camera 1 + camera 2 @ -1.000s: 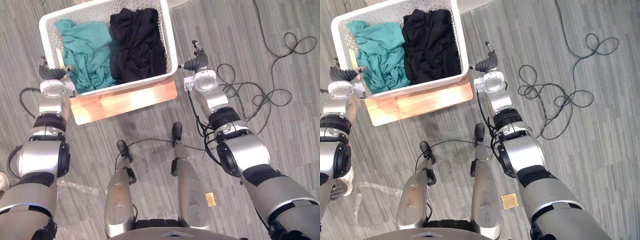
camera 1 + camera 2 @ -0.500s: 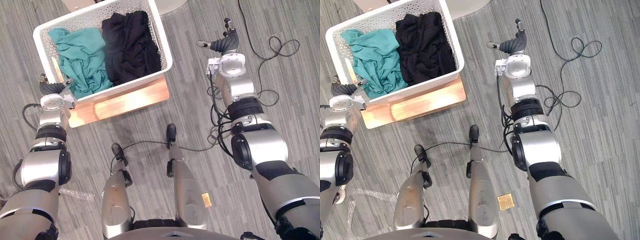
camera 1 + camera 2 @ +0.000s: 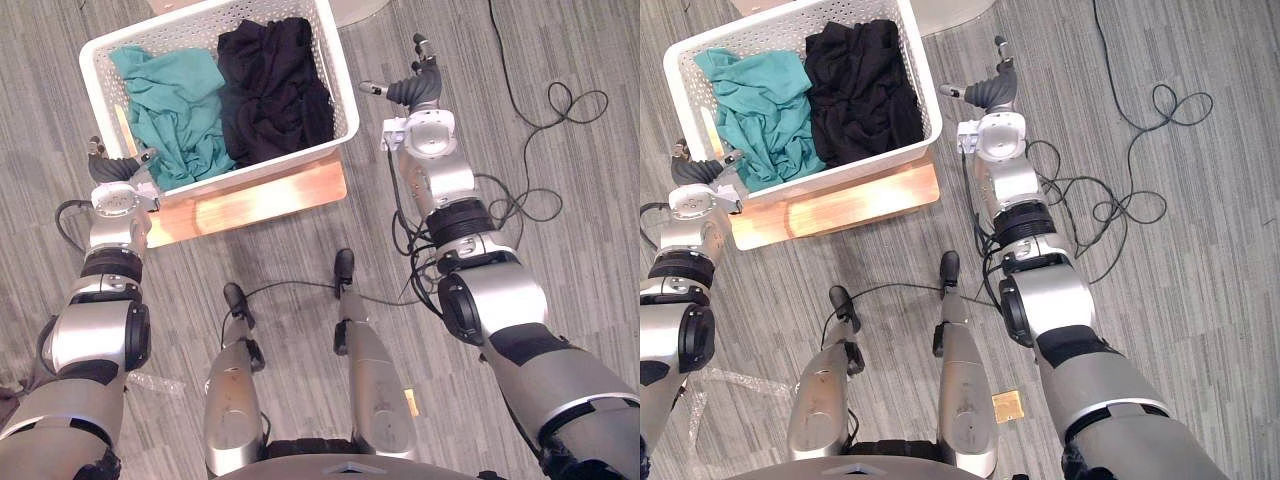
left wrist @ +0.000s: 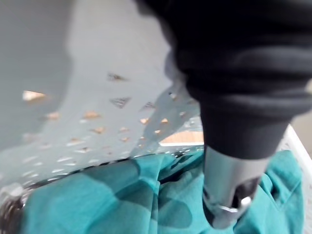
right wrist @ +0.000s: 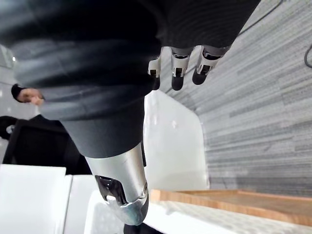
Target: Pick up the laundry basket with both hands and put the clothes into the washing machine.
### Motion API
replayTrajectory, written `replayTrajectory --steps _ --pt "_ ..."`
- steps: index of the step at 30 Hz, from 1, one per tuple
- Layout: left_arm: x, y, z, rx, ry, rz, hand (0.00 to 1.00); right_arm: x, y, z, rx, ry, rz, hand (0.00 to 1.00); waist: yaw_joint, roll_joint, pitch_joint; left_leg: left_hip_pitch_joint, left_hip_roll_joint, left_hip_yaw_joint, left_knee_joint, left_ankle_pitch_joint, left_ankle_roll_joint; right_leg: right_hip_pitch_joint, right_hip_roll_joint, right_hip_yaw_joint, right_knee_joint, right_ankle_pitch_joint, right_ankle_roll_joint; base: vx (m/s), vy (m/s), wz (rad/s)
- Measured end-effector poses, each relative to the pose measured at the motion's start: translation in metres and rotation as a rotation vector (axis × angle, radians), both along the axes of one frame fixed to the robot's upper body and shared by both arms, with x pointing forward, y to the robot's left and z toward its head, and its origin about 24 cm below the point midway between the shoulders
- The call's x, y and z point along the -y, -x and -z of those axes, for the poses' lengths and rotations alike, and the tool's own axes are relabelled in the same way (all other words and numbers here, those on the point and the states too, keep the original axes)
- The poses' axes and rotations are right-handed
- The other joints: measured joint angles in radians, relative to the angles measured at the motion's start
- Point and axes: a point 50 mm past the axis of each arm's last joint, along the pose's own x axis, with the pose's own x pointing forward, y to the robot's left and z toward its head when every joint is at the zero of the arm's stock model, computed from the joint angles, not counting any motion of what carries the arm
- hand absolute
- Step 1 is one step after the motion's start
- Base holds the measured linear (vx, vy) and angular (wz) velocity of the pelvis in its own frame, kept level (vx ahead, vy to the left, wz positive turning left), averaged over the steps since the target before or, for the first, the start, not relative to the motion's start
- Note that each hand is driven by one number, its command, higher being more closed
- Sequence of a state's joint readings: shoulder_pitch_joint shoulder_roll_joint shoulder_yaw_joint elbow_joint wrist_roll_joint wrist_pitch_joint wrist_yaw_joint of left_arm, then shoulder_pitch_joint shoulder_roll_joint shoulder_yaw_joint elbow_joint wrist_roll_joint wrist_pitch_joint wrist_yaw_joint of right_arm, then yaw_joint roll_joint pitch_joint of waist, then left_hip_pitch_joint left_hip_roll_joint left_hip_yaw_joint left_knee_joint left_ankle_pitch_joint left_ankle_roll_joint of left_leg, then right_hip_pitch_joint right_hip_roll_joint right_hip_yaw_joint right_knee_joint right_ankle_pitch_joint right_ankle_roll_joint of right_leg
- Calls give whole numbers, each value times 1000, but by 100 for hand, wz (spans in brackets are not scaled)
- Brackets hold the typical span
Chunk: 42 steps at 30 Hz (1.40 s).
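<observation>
My left robot hand [image 3: 118,172] meets the basket [image 3: 262,167] rim, grip unclear; my right robot hand [image 3: 413,92] hovers spread, ready to lift.

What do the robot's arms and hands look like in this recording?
Both arms are silver-grey, built of rounded shell segments joined by black rings: left arm, right arm. The left hand and right hand each have a dark ribbed cover over the back and wrist, silver fingers ending in dark tips, and a separate thumb.
</observation>
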<state>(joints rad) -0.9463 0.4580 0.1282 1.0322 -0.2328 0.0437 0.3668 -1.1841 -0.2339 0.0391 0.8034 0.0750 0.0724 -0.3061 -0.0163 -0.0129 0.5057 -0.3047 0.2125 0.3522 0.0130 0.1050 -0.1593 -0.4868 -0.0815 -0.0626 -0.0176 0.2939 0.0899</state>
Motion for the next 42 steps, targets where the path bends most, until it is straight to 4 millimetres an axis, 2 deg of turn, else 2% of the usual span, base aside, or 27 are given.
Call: replayTrajectory --steps 6,10,12,16,17,18,26,28,36,42 --pt "13 -6 -12 46 -26 42 0 -1 -4 17 -73 6 -5 0 8 1 -1 -13 -15 -26 -36 28 6 -13 -13 -19 0 0 0 -15 29 12" --pt "22 -9 -18 73 -40 65 0 1 -5 18 -73 7 -8 0 10 2 -1 -29 -25 -45 -51 45 10 -24 -22 -33 0 3 4 -31 25 13" --pt "27 -12 -23 88 -34 74 0 0 -5 18 -72 8 -11 0 20 4 -2 -33 -29 -48 -71 60 10 -36 -24 -35 1 2 4 -38 19 6" --pt "29 -12 -26 98 -41 73 0 -2 -4 15 -53 50 -5 0 21 5 -3 -39 -30 -53 -81 71 10 -43 -25 -39 1 2 5 -40 17 4" --pt "29 -12 -27 103 -42 74 0 -3 -4 15 -51 59 -7 100 21 5 -3 -39 -31 -53 -86 74 10 -45 -25 -40 1 2 6 -39 22 3" --pt "31 -12 -31 117 -45 77 100 -3 -4 14 -45 67 -8 100 21 5 -3 -43 -31 -54 -89 77 10 -49 -25 -41 1 0 8 -39 25 3" --pt "39 -14 -38 146 -55 93 100 -4 -3 11 -28 108 5 100 20 12 -23 -78 -30 -78 -90 89 10 -69 -27 -62 1 5 5 -36 36 8" --pt "42 -15 -38 152 -37 97 100 1 -3 10 -24 121 23 100 24 12 -23 -78 -32 -79 -90 90 10 -69 -29 -61 1 7 6 -38 68 2" --pt "43 -14 -34 145 -24 95 100 -1 -2 10 -19 135 27 100 25 12 -23 -75 -33 -77 -90 90 10 -68 -29 -60 1 12 4 -23 54 -1" --pt "50 -14 -23 105 -48 123 100 2 -2 24 -60 120 30 100 23 12 -23 -46 -33 -75 -89 87 11 -37 -29 -59 -1 12 3 -15 60 -1"
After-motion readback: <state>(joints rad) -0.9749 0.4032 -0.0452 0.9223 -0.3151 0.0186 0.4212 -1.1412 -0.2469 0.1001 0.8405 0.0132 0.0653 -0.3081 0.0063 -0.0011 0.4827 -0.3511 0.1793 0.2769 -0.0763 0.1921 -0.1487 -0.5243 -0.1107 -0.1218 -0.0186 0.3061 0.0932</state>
